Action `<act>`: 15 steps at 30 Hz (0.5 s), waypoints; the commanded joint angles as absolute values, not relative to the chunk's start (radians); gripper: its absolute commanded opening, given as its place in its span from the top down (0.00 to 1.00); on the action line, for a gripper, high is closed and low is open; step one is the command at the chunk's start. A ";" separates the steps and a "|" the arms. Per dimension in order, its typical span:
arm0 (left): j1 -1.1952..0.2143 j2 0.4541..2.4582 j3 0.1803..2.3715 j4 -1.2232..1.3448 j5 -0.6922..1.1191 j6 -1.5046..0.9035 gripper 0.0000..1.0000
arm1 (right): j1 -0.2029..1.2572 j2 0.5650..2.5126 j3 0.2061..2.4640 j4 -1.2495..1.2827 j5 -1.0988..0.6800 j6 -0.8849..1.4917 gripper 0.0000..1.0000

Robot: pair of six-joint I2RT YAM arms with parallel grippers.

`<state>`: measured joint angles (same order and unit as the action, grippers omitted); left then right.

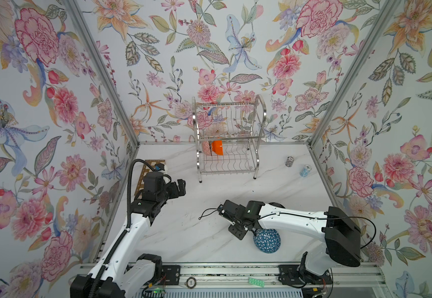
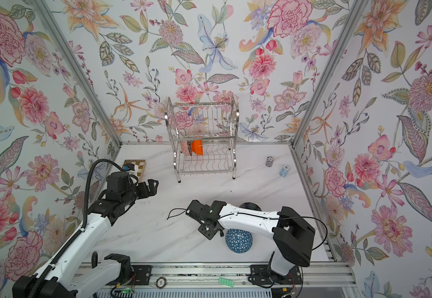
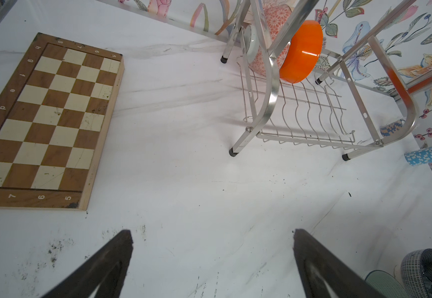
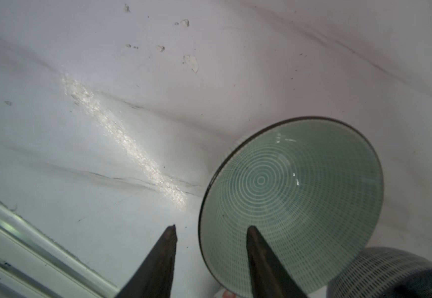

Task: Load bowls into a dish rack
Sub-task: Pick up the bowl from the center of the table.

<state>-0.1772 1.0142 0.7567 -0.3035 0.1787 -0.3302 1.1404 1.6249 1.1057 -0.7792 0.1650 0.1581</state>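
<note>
The right gripper [image 4: 211,227], fingers half-spread astride the rim of the pale mint bowl [image 4: 300,193] hidden under the arm at lower centre of both top views, could skid it into the dark patterned bowl [image 4: 395,271] alongside if one finger lands first; the left gripper [image 3: 212,232] gapes empty.

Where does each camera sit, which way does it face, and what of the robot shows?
Top views: high over the near edge, facing down and forward at the white marble table and shiny chrome wire dish rack; left arm, right arm show.
Left wrist: on left arm, past the open left gripper toward brown-and-cream chessboard, rack, glossy orange bowl.
Right wrist: on right arm, close over table; right gripper straddles a pale mint green bowl's rim.
Shared: rack and orange bowl, top views and left wrist.
</note>
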 commanded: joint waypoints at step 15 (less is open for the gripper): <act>-0.183 1.019 0.753 -0.318 0.170 -0.311 0.01 | 1.170 1.709 1.136 -0.844 0.212 0.200 0.73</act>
<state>-0.1772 1.0210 0.7567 -0.3054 0.1787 -0.3302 1.1622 1.6962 1.1118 -0.8082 0.1959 0.1848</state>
